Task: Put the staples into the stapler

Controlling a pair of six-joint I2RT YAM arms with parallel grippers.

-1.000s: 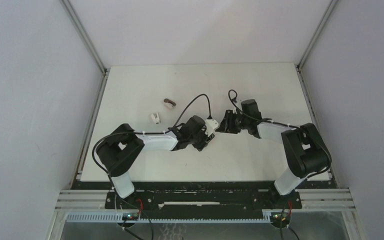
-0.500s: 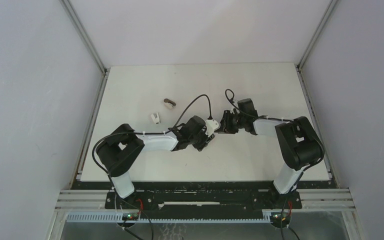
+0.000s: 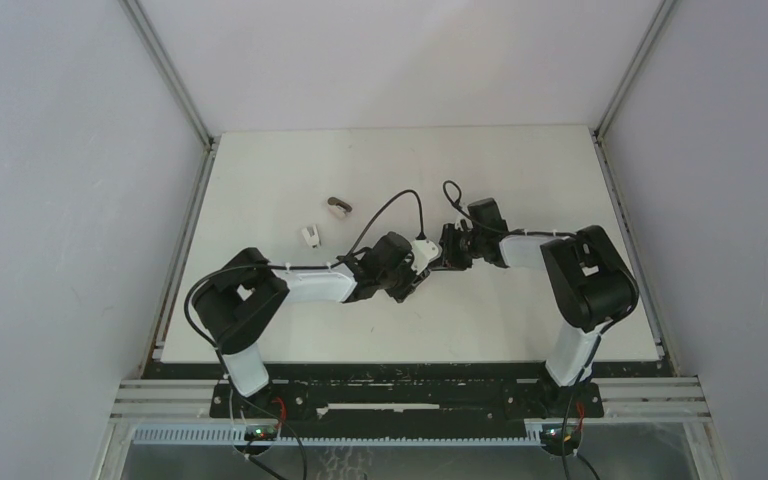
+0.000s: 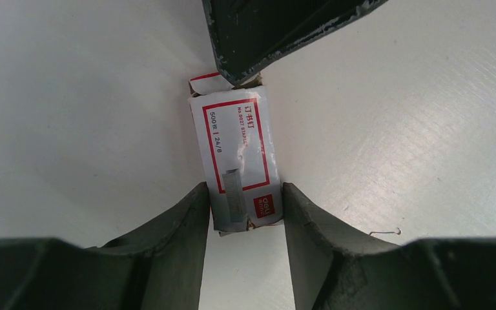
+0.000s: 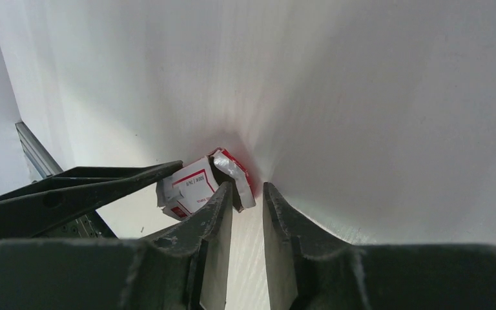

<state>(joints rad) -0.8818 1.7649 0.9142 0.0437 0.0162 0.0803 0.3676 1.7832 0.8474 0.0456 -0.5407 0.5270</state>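
Opening step in hand: staples [image 4: 239, 155] clamped by the near end between left gripper [image 4: 245, 197] fingers. Right gripper [image 5: 247, 194] narrowed at the torn end flap [image 5: 236, 174] by its fingertips; pinched or not, cannot tell. Next: secure that flap, peel back gently.

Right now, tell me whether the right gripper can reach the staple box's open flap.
Probably yes: the left gripper holds the staple box by its sides, flap toward the right gripper, with nothing between them.

Small white item [image 3: 310, 236] & dark brown item [image 3: 338, 206] near each other, left-ctr of white table [image 3: 520, 170].
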